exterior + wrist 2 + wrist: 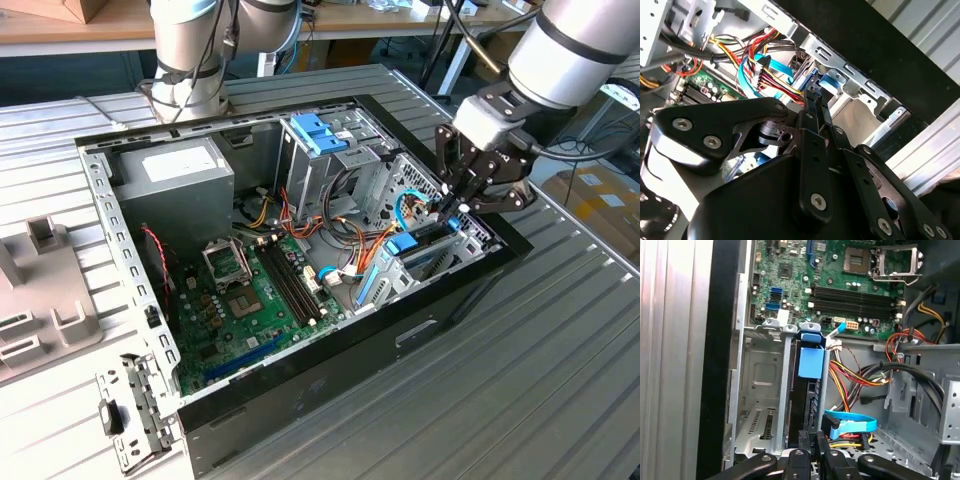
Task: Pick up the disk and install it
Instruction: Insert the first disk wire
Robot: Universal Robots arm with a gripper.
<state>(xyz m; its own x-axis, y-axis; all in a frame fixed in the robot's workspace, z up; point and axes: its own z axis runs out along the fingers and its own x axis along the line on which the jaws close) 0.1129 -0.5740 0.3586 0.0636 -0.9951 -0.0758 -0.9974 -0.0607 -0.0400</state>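
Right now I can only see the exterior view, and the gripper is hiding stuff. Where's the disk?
Observer: In the first wrist view the disk stands on its edge inside a slot of the grey metal cage, just ahead of the gripper.
Operator: Is the blue bit on it?
Observer: Yes. Its blue bracket sits on the edge facing the camera, at the end nearer the motherboard.
Operator: Any wires close by?
Observer: A looped blue flat cable lies right beside the gripper, with red, yellow and black wires behind it. I can't tell whether the cable touches the gripper.
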